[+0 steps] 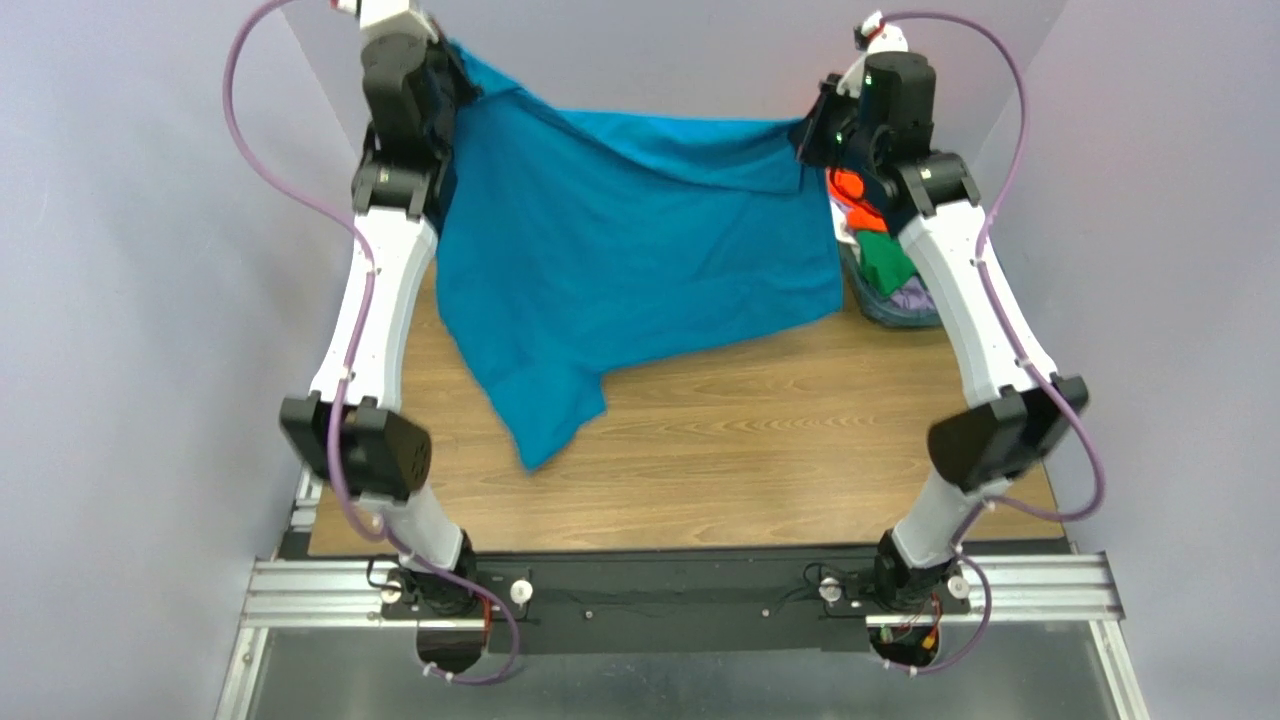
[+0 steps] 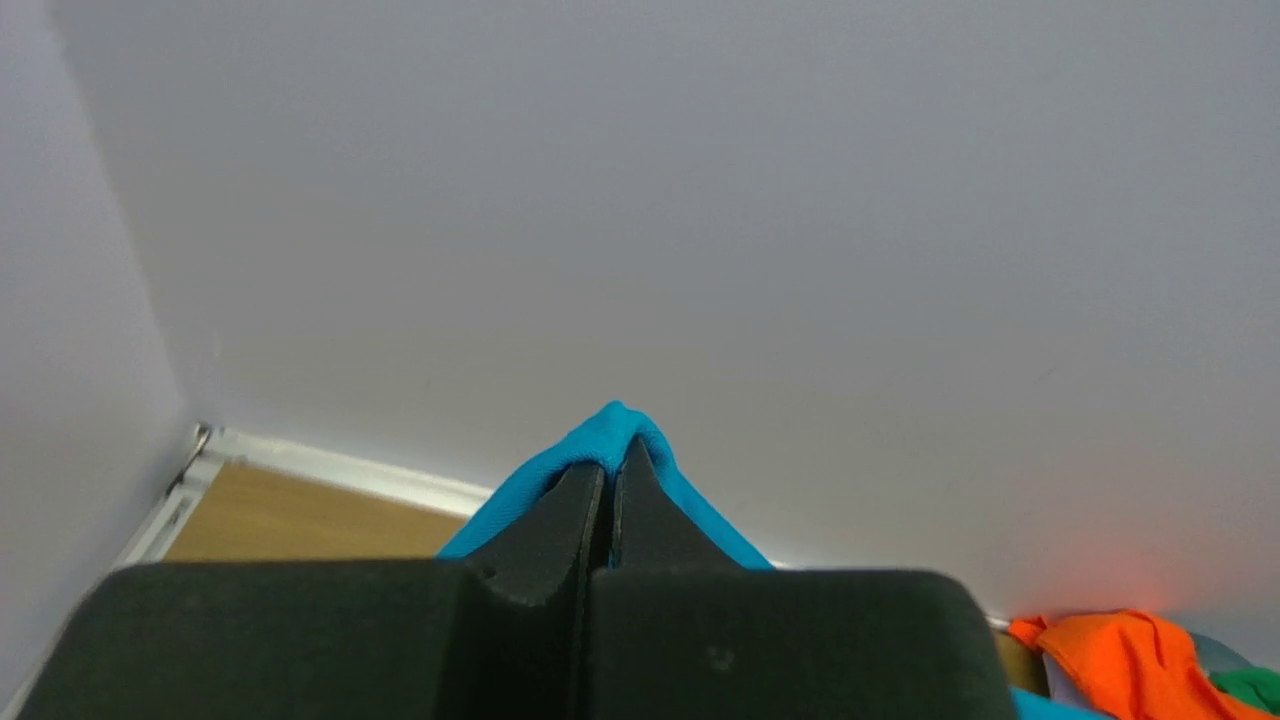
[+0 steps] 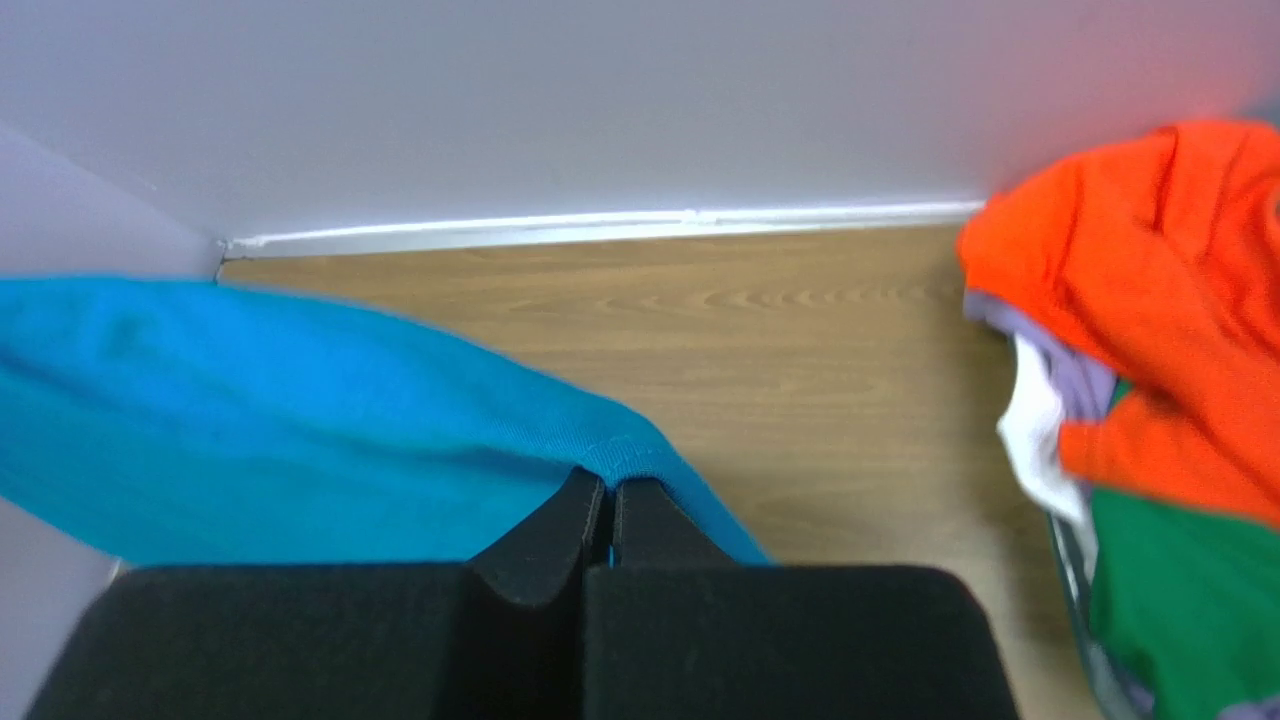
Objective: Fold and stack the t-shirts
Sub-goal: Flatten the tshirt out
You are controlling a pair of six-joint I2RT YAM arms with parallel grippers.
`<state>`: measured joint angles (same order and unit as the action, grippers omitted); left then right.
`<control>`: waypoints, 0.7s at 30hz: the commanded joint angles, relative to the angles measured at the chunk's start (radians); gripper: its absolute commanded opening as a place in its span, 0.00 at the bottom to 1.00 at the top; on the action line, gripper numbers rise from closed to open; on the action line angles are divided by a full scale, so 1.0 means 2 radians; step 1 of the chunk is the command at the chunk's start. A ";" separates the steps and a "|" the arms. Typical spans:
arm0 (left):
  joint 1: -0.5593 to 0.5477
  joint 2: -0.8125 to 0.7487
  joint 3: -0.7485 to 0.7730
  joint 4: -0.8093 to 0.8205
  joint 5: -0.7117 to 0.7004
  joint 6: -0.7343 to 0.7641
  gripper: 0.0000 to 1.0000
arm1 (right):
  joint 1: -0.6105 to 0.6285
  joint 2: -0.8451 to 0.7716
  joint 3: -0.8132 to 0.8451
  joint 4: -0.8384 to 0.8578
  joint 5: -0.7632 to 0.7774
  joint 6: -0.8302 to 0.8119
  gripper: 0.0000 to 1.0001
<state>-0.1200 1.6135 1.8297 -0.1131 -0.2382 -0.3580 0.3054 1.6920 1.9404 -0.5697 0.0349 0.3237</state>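
A teal-blue t-shirt point(image 1: 631, 255) hangs stretched between both grippers high over the back of the table, its lower corner trailing onto the wood. My left gripper point(image 1: 451, 93) is shut on its left top edge; cloth folds over the fingertips in the left wrist view point(image 2: 613, 450). My right gripper point(image 1: 812, 138) is shut on its right top edge, and the hem shows at the jaws in the right wrist view point(image 3: 609, 483). Orange point(image 3: 1157, 300), green point(image 3: 1187, 600) and pale white/lavender point(image 3: 1037, 428) t-shirts lie bunched in the basket at the right.
The clear bluish plastic basket point(image 1: 890, 308) stands at the back right of the wooden table point(image 1: 721, 450), partly hidden by my right arm. Grey walls close in at the back and both sides.
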 commanded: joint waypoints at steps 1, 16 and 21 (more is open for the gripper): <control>0.004 0.073 0.240 -0.008 0.050 0.042 0.00 | -0.011 0.048 0.123 0.032 -0.085 -0.038 0.01; 0.006 -0.219 -0.253 0.039 0.038 -0.043 0.00 | -0.021 -0.069 -0.142 0.033 -0.120 -0.045 0.02; 0.003 -0.355 -0.528 0.007 0.046 -0.169 0.00 | -0.021 -0.153 -0.347 0.036 -0.126 -0.018 0.10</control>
<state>-0.1112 1.0416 1.0824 -0.0311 -0.1699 -0.4873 0.2684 1.4792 1.4220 -0.4698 -0.1772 0.2607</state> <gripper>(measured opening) 0.010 0.078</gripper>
